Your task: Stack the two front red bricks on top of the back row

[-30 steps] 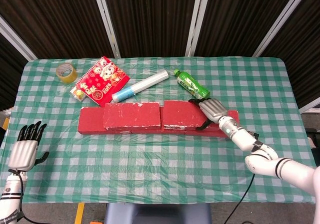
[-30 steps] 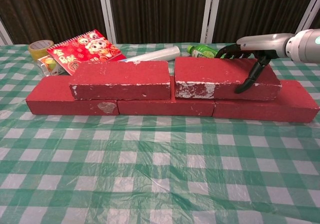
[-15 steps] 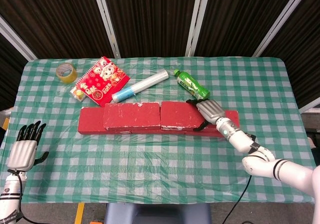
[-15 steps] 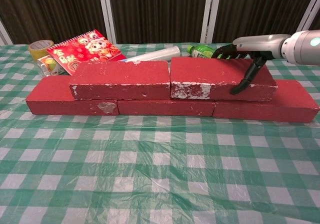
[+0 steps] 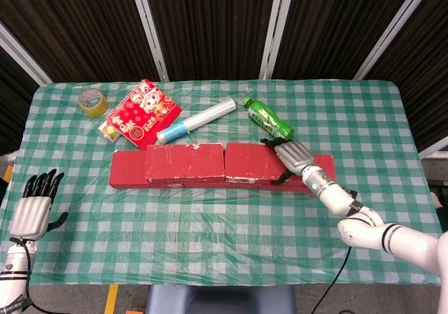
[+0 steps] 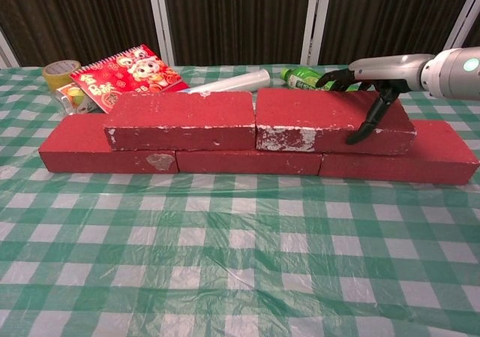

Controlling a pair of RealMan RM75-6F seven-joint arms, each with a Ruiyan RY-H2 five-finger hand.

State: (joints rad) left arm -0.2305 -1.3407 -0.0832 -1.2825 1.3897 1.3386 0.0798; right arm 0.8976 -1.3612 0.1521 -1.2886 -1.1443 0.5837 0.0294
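Three red bricks lie end to end as the lower row (image 5: 126, 170) (image 6: 75, 145). Two more red bricks lie on top of it, the left upper brick (image 5: 184, 161) (image 6: 180, 118) and the right upper brick (image 5: 252, 160) (image 6: 315, 115), end to end and touching. My right hand (image 5: 294, 156) (image 6: 375, 74) straddles the right end of the right upper brick: its thumb lies against the front face, its fingers reach over the back edge. My left hand (image 5: 35, 205) hangs with fingers apart over the table near its left edge, holding nothing.
Just behind the bricks lie a green bottle (image 5: 268, 117) (image 6: 304, 75) and a white-and-blue roll (image 5: 196, 120). A red calendar (image 5: 143, 111) (image 6: 124, 70) and a tape roll (image 5: 92, 101) sit at the back left. Checked cloth (image 6: 240, 262) covers the table in front.
The right upper brick slid left under my right hand until it met the left upper brick, then stayed put. The left hand has barely moved.
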